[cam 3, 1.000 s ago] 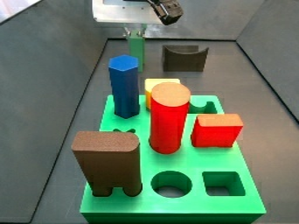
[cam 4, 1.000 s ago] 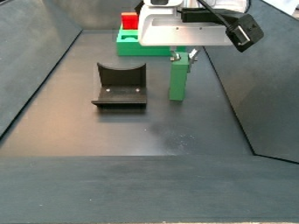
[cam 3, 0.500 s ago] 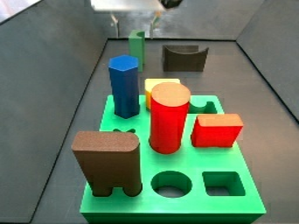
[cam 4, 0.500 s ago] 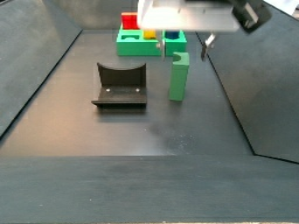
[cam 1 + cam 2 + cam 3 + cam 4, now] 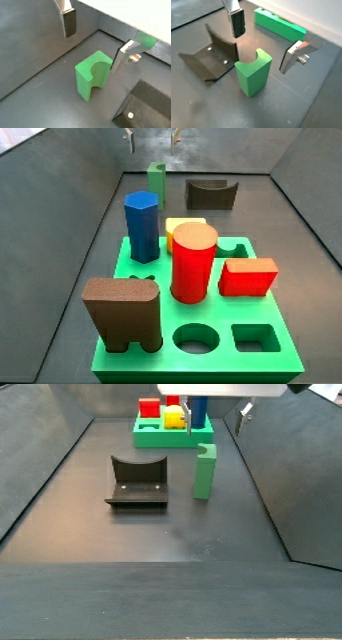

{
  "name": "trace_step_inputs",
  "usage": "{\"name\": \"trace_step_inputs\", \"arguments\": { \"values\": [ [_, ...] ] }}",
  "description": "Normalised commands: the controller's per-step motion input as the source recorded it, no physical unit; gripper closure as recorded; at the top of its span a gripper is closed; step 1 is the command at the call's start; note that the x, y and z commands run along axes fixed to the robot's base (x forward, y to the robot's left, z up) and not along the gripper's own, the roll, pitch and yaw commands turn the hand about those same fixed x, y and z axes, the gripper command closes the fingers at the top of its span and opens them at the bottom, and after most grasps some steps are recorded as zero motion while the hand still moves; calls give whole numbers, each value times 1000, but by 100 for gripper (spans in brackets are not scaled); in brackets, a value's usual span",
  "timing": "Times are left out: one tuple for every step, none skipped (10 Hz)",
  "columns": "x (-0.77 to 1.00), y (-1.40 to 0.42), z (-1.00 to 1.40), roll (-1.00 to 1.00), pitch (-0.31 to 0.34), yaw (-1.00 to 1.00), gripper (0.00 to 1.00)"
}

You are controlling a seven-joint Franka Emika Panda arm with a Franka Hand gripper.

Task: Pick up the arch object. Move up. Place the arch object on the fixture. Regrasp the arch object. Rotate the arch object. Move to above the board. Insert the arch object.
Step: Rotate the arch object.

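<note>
Arch object (image 5: 205,472) upright on floor beside fixture (image 5: 136,481); gripper (image 5: 261,37) above it, apart; board (image 5: 170,431) behind.

Above the matt plastic-looking arch object (image 5: 253,72), the gripper (image 5: 264,39) shows bare metal.

- The floor (image 5: 160,534) is a flat, matte, dark grey sheet; in a side view a faint paler sheen lies on it near the middle.
- A left wall (image 5: 40,464) and a right wall (image 5: 294,484), dark grey like the floor, slope outward from it, so the space reads as a trough.
- A back wall (image 5: 114,399) of the same grey closes the far end.
- At the near end a straight seam crosses the floor, with a further dark panel (image 5: 160,604) below it.
- In both wrist views the floor (image 5: 211,105) has objects standing on it.
- The light is even and soft, with weak shadows.
</note>
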Motion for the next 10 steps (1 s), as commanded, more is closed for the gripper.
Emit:
{"name": "trace_step_inputs", "arguments": {
  "values": [
    [11, 69, 8, -3, 4, -1000, 0],
    [11, 53, 6, -3, 4, -1000, 0],
    [10, 34, 4, -3, 5, -1000, 0],
    [10, 27, 3, -3, 5, -1000, 0],
    [10, 24, 2, -3, 6, -1000, 0],
    [10, 23, 2, -4, 6, -1000, 0],
    [10, 23, 2, -4, 7, -1000, 0],
    [9, 23, 2, -4, 7, -1000, 0],
    [9, 22, 2, -4, 8, -1000, 0],
    [9, 22, 1, -5, 8, -1000, 0]
  ]
}}
